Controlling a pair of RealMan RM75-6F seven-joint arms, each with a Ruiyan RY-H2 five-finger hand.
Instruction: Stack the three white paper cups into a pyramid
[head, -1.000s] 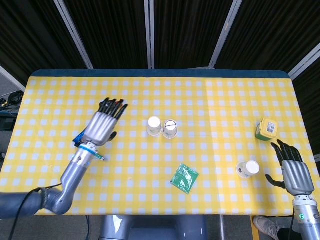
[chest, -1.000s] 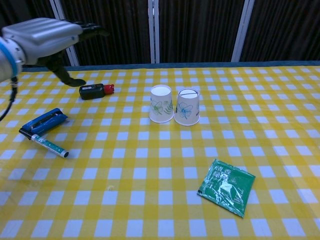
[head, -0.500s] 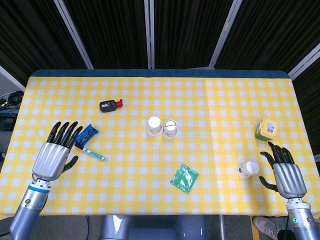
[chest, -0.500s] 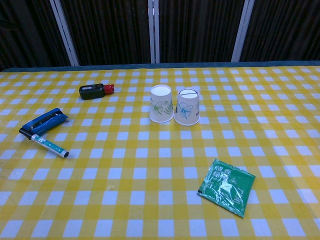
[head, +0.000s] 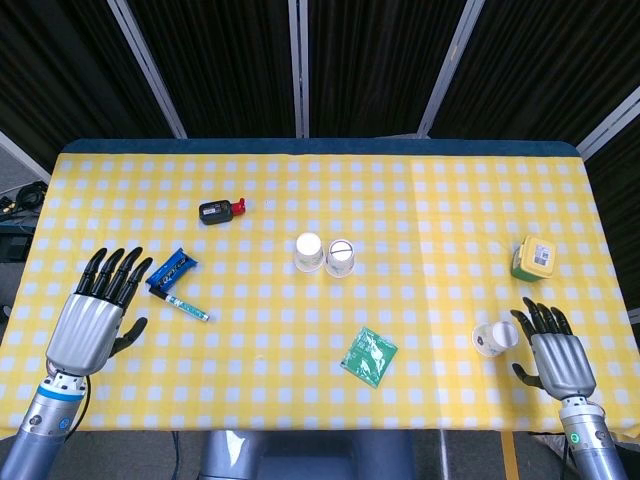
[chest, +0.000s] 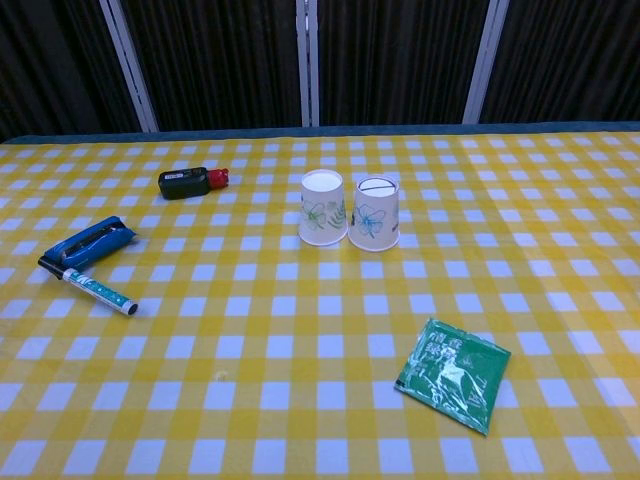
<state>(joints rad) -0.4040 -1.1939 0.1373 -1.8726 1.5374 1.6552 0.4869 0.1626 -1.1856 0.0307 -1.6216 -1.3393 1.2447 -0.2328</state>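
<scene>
Head view shows both hands drawn lower toward the bottom corners than half a second ago: the left hand (head: 88, 322) has slipped down and left, the right hand (head: 556, 358) down along the right edge. Both are released, fingers spread, holding nothing. Nothing on the table (head: 420, 200) has moved.

Three white paper cups in all. Two stand upside down, touching side by side at the centre, the left cup (head: 309, 251) and the right cup (head: 341, 257); the chest view shows the left with a green print, the right with a blue flower print. The third cup (head: 494, 337) lies at the lower right, just beside the right hand's fingertips (head: 530, 317).

One green packet (head: 369, 356) lies below the centre pair. One yellow-green box (head: 535, 258) sits at the right, above the third cup. At the left are one blue wrapped snack and one marker (head: 186, 308) close together, near the left hand. One black item with a red tip (head: 222, 210) rests at upper left
</scene>
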